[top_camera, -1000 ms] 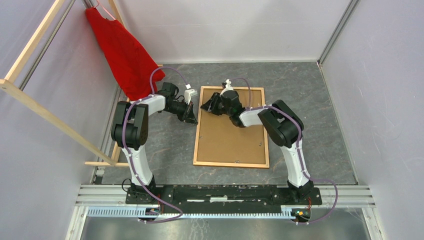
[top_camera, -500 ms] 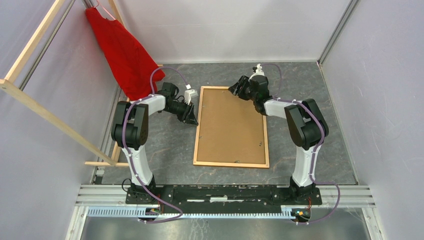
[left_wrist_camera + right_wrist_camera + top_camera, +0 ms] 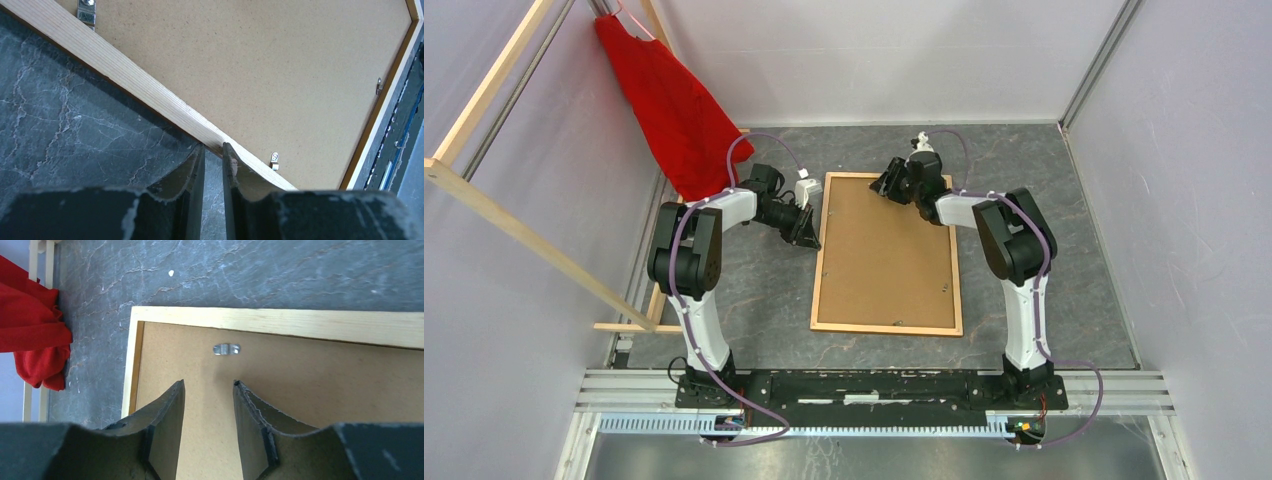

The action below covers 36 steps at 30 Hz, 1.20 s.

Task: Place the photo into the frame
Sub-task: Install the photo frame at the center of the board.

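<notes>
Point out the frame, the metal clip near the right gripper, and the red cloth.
frame (image 3: 886,262): top external view, middle of its brown backing board.
metal clip (image 3: 226,348): right wrist view, centre of the small tab on the board.
red cloth (image 3: 669,105): top external view, middle of the hanging fabric.

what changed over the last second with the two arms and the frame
The right pincer swung from over the upper left of the frame out to its far edge, then slid a little left along it. It now hovers open over a metal clip, holding nothing. The left pincer stayed at the frame's left edge; the frame, back side up, did not move.
</notes>
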Available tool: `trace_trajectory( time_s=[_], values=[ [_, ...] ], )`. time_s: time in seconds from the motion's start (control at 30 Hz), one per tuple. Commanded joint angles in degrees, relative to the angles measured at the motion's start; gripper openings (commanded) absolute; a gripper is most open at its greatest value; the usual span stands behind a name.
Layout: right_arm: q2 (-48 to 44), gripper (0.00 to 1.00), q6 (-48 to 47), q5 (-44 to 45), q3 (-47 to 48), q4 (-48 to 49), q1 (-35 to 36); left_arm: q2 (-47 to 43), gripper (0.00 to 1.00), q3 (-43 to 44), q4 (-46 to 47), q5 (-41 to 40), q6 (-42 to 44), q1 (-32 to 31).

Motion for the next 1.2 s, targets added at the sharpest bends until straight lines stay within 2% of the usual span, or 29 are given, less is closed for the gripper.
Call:
trace_trajectory(
  time_s=[0.0, 1.17],
  values=[
    [1.7, 0.46, 0.2, -0.2, 4.3, 0.5, 1.0, 0.7, 0.25, 0.9, 1.6, -1.9, 1.5, -0.2],
    [6.9, 0.3, 0.5, 6.9, 9.0, 1.0, 1.1, 0.3, 0.21, -0.7, 1.7, -1.3, 3.4, -0.2]
  ],
)
